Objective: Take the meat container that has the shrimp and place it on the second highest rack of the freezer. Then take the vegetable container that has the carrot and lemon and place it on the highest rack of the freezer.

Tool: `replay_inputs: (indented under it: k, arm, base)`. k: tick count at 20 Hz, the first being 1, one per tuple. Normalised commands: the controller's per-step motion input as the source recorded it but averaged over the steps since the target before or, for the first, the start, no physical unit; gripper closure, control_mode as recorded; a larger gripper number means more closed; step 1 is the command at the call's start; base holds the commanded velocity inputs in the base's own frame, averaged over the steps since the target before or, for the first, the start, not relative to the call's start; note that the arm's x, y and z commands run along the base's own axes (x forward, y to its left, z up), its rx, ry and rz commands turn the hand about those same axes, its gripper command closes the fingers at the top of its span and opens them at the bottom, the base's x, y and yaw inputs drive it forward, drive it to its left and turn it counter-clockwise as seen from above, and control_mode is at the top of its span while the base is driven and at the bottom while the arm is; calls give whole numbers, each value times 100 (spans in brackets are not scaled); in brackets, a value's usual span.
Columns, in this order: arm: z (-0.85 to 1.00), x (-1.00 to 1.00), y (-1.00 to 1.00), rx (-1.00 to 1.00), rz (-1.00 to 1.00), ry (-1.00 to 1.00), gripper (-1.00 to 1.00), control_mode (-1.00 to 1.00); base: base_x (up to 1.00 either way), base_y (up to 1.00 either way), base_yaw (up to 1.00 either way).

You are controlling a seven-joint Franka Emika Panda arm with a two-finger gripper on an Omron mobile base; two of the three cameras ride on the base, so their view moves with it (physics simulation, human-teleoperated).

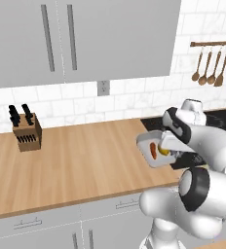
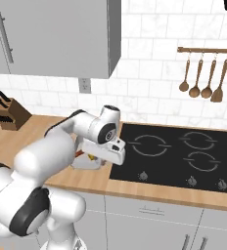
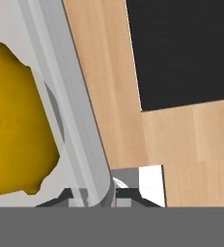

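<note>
So the arm is folded forward and bent down at the wrist, hand pointing at the wooden counter right by its front right corner, next to the black cooktop. The gripper is pinched nearly shut on the rim of the vegetable container; in the hand view you can see the clear wall sitting between the two dark tips. That tub sits at the counter's right end, just beside the cooktop's left edge, and it looks tilted, but I can't tell if it's off the wood. Inside it there's one carrot and one lemon, lemon closest to the hand.

Counting the rest: one knife block near the back left of the counter with a handful of black handles, one wall outlet and four wooden utensils hanging on a rail above the cooktop. The cooktop shows four burner rings.
</note>
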Motion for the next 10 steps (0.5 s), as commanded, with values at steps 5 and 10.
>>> replay_inputs:
  k: [5,10]
  arm:
    - [80,-68,0,5,0,-6,100,-100]
    - [98,-55,20,9,-6,-5,100,-100]
  base:
    - [0,0,0]
    - [0,0,0]
